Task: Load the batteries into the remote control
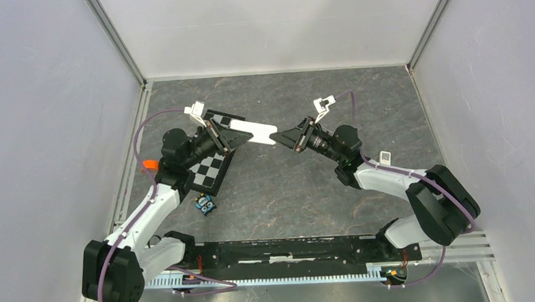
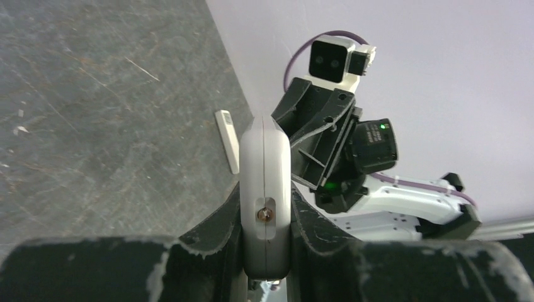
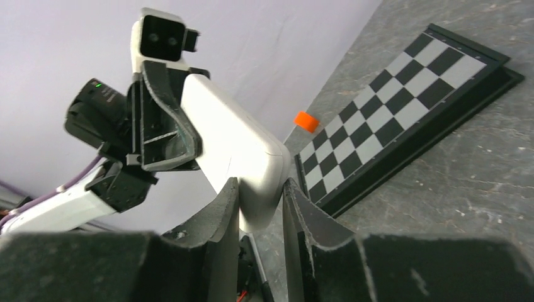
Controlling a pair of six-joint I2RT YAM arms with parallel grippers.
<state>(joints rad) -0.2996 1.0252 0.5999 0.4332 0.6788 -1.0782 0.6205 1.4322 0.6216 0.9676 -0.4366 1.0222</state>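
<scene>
Left gripper (image 2: 266, 202) clamped on one end of remote control (image 2: 264, 151), right gripper (image 3: 259, 190) pinching the other end

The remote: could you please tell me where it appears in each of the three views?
Top: remote at upper centre, lying crosswise.
Left wrist: lower centre, seen end-on.
Right wrist: centre, slanting up-left.
Landmark: chessboard, in top and right wrist views only.
</scene>
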